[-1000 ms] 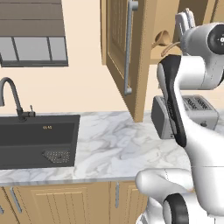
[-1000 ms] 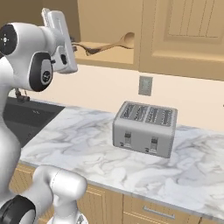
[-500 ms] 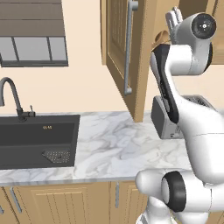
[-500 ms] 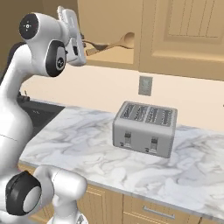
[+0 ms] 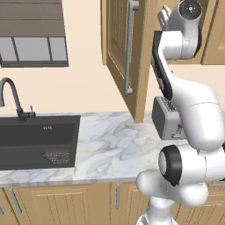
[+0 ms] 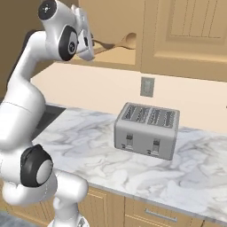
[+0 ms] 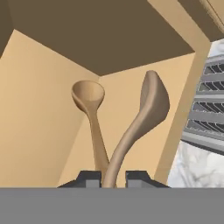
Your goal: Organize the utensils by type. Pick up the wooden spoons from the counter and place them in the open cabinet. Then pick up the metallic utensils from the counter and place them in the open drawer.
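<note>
My gripper (image 7: 113,177) is raised into the open cabinet (image 6: 111,55) and is shut on the handle of the curved, darker wooden spoon (image 7: 151,105). That spoon's bowl points away from me into the cabinet. Just to its left, a second wooden spoon (image 7: 89,96) with an oval bowl lies on the cabinet floor. From the right base view, a spoon bowl (image 6: 129,41) shows on the cabinet shelf past the gripper (image 6: 91,42). In the left base view the gripper (image 5: 165,13) sits high beside the cabinet door (image 5: 117,52).
The cabinet door with its long silver handle (image 5: 128,48) hangs open left of the arm. A silver toaster (image 6: 147,130) stands on the marbled counter (image 6: 84,146) under the cabinet. A dark sink (image 5: 35,140) with a faucet (image 5: 11,96) lies far left.
The arm has lifted and the hand has swung up and further into the cabinet. The grip has stayed shut.
</note>
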Controlling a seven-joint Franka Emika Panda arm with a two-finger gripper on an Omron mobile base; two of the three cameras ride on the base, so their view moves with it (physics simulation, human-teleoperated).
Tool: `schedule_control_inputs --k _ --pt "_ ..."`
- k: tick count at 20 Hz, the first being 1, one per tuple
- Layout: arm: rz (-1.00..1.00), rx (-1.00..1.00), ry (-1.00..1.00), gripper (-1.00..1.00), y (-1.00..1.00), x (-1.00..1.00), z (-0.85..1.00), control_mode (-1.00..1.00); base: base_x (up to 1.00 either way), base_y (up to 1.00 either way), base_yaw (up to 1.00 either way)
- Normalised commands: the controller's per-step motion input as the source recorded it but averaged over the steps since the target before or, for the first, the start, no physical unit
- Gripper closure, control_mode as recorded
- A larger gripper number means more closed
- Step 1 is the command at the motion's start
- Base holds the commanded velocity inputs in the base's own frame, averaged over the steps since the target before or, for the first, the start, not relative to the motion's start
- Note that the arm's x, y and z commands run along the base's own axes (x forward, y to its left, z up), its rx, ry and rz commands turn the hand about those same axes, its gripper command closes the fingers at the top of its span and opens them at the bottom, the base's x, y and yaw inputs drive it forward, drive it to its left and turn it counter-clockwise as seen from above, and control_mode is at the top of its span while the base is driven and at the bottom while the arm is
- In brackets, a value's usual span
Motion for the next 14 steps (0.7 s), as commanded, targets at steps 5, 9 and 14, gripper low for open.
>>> schedule_control_inputs --k 5,9,14 --pt "0.0 0.0 0.19 1.0 0.0 0.6 -0.03 -1.0 0.0 0.0 0.0" --pt "0.0 0.0 0.14 1.0 -0.02 0.49 -0.19 -1.0 0.0 0.0 0.0" --pt "0.0 0.0 0.02 1.0 -0.04 0.33 -0.47 -1.0 0.0 0.0 0.0"
